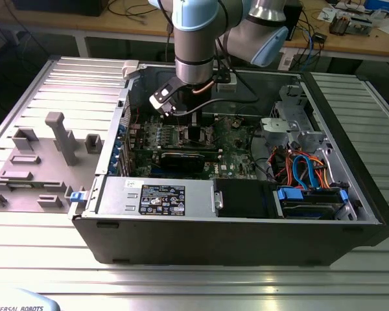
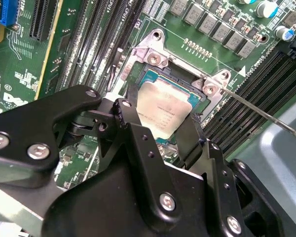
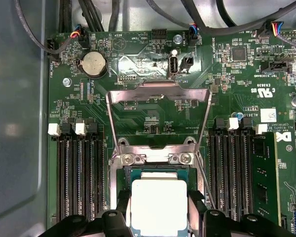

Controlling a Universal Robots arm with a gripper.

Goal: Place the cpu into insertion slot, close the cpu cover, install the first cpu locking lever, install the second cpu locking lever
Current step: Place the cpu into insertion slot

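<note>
The cpu (image 2: pixel 164 109) (image 3: pixel 158 206), a flat square chip with a silver-grey top, sits in or just over the insertion slot (image 2: pixel 155 58) on the green motherboard. My gripper (image 2: pixel 160 118) (image 3: pixel 158 211) is shut on the cpu, one black finger (image 2: pixel 129 116) against each of two opposite edges. The cpu cover (image 3: pixel 158 94), a thin silvery frame, stands flipped open on its hinge beyond the slot. A thin locking lever (image 2: pixel 259 111) (image 3: pixel 205 180) sticks out unlatched beside the socket. In the exterior view my gripper (image 1: pixel 193 129) reaches down inside the open computer case (image 1: pixel 233 227).
Black memory slots (image 3: pixel 79 173) (image 3: pixel 232 168) flank the socket on both sides. A black graphics card (image 1: pixel 181 159), drive cables (image 1: pixel 305 168) and the power supply (image 1: pixel 155 194) fill the case. Grey fixtures (image 1: pixel 61 136) stand on the table at the exterior view's left.
</note>
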